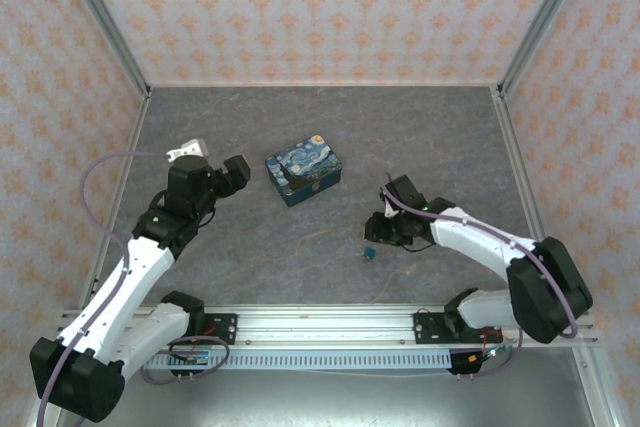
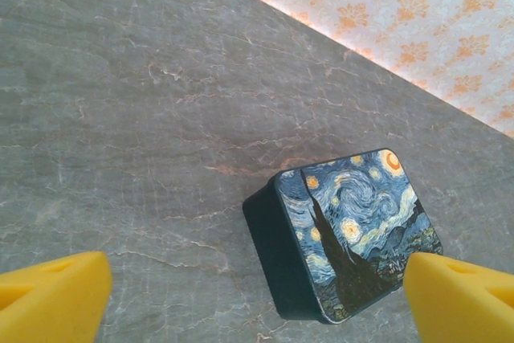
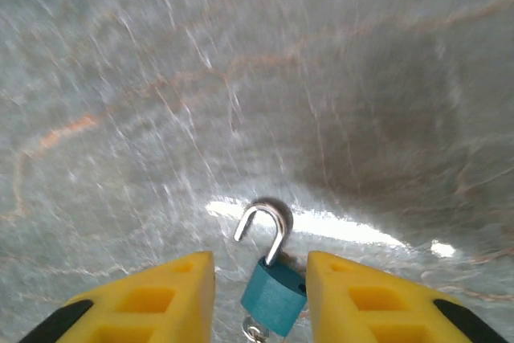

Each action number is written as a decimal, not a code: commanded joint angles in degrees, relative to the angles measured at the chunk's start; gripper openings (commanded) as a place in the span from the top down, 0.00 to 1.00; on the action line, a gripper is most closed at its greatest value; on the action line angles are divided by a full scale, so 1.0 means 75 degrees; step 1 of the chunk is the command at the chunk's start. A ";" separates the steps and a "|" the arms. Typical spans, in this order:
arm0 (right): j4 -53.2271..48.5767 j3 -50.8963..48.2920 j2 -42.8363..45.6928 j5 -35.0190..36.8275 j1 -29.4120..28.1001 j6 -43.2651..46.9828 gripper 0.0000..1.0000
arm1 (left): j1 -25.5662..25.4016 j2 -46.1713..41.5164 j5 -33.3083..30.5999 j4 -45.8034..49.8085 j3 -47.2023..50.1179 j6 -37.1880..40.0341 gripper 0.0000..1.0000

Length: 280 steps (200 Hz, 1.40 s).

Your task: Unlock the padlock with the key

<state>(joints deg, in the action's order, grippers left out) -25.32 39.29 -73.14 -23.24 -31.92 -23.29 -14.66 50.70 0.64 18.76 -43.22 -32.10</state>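
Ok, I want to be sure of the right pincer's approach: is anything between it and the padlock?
Nothing visible does. The padlock lies on the table right between the jaws of the right pincer, shackle swung open; the painted box sits well off to one side.

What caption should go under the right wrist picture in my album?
Little teal padlock, shackle open, lying between the right gripper's spread yellow fingers on the grey marbled table.

My tally from the remote station: one table (image 1: 440, 137). One padlock (image 3: 275, 291), teal. One painted box (image 1: 303, 169). Two arms, so one left gripper (image 1: 236, 173) and one right gripper (image 1: 386, 225). I count two yellow fingers (image 2: 52, 299) per wrist view, four total.
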 commanded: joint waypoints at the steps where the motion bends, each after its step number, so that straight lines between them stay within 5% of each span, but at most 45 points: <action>1: -0.0521 0.0555 0.0780 0.1180 0.0082 0.0516 0.57 | -0.0088 -0.0195 -0.0514 0.0187 -0.0383 0.0440 0.06; 42: -0.0365 0.0750 0.2272 0.3686 0.0116 0.1462 0.33 | -0.0096 -0.0659 -0.1531 -0.0324 -0.0189 0.0933 0.06; 85: 0.1603 -0.0283 0.3498 0.5680 0.0466 0.2580 0.03 | -0.0094 -0.1216 -0.2414 -0.2823 0.1265 0.2173 0.06; 129: 0.4360 -0.1993 0.3632 0.5150 0.1968 0.3443 0.01 | 0.0059 -0.0533 -0.3515 -0.3154 0.1588 0.2906 0.05; 188: 0.8450 -0.3243 0.1268 0.3629 0.3382 0.3526 0.01 | 0.0321 0.0979 -0.3498 -0.4912 0.2154 0.3815 0.05; 280: 1.0246 -0.2760 -0.1492 0.2543 0.3846 0.4066 0.01 | 0.0685 0.3701 -0.2212 -0.7359 0.2400 0.4917 0.06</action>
<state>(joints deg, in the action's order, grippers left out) 45.60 16.29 -80.09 -1.72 -3.46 5.52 -10.41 75.75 -19.31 -28.14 -26.79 1.69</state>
